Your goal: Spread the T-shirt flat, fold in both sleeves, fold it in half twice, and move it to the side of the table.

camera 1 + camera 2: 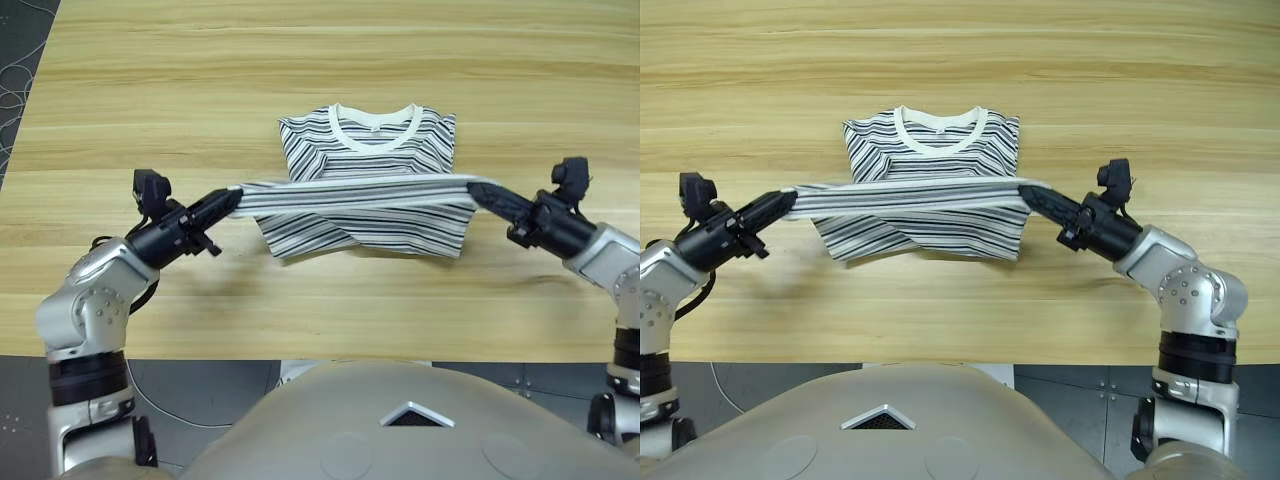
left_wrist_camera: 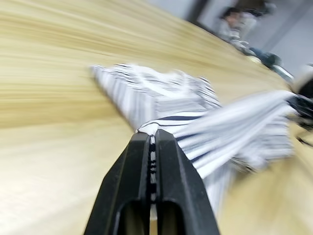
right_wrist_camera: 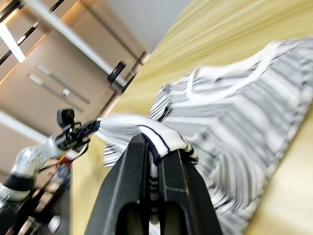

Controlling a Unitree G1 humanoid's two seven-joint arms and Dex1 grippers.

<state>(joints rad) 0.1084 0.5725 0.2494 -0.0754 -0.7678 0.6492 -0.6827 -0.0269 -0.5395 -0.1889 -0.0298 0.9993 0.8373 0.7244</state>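
Records narrow dark-and-white horizontal stripes over the whole T-shirt. Finds the neckband plain cream, unstriped, and the hem edge plain white. Notes pale honey wood with fine lengthwise grain on the table. Marks left gripper and right gripper as matt black. Logs dark grey floor beside the table.

The two head cameras sit side by side, looking forward and down over the table from a middle distance, and share nearly the same scene around the T-shirt. The left wrist camera sits just behind the left gripper, the right one behind the right gripper, each looking along it, very near the cloth; the right one also catches the left gripper far off.
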